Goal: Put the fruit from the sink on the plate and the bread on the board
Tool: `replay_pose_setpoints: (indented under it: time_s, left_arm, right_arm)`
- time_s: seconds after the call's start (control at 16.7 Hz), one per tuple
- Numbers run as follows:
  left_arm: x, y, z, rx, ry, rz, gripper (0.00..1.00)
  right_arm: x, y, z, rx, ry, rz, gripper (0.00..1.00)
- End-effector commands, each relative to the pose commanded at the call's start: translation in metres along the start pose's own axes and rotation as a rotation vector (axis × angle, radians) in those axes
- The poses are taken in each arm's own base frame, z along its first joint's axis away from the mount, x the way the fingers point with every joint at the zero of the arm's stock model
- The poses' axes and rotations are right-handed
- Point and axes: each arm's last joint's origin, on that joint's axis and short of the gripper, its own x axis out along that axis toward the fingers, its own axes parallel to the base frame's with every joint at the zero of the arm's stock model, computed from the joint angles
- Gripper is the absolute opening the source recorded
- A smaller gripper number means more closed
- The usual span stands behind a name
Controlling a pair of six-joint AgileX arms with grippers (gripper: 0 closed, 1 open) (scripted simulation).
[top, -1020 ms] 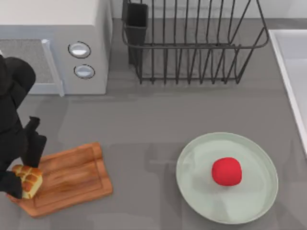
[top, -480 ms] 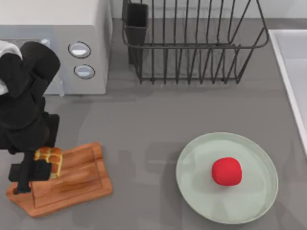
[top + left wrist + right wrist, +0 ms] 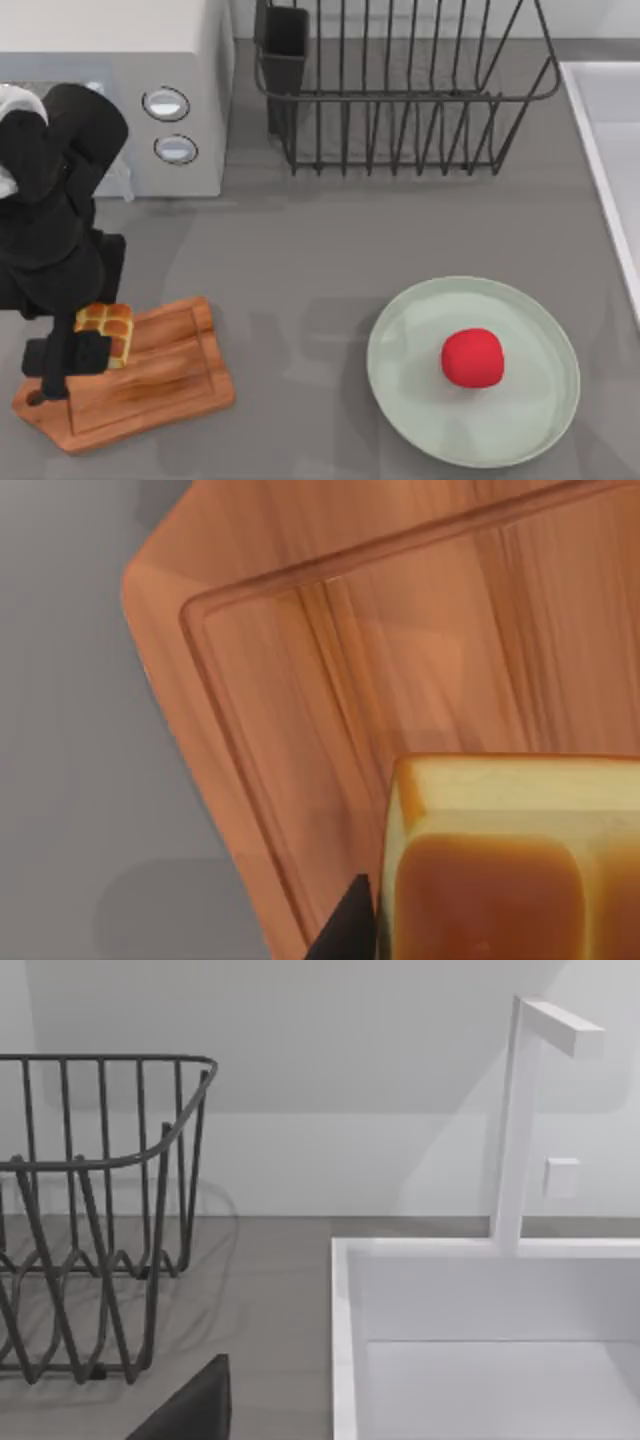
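The left gripper (image 3: 85,345) jaws pinch the bread (image 3: 105,333) over the board (image 3: 150,375) near its left end, seemingly just above it. Released tilted, it could tip onto the board.

No readable text, label, brand, number or sign stands anywhere (the two round dials on the microwave (image 3: 170,125), up and right of the left gripper (image 3: 85,345), carry no markings).

Bread (image 3: 105,331) seemingly clamped over board (image 3: 150,385).
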Motion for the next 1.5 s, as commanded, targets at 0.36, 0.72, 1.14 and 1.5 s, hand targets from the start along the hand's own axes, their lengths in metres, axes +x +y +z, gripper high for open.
replay_pose_setpoints:
  time_s: [0.36,0.72,1.14,1.5]
  left_arm:
    - [0.015,-0.001,0.000,-0.002,-0.001,-0.001,0.00]
    - [0.030,-0.002,-0.002,0.001,0.009,-0.026,0.00]
    - [0.043,0.000,-0.001,0.002,0.001,-0.007,0.00]
    - [0.043,0.000,-0.001,0.002,0.001,-0.007,0.38]
  right_arm:
    - [0.000,0.000,0.000,0.000,0.000,0.000,1.00]
    - [0.000,0.000,0.000,0.000,0.000,0.000,1.00]
    - [0.000,0.000,0.000,0.000,0.000,0.000,1.00]
    - [0.000,0.000,0.000,0.000,0.000,0.000,1.00]
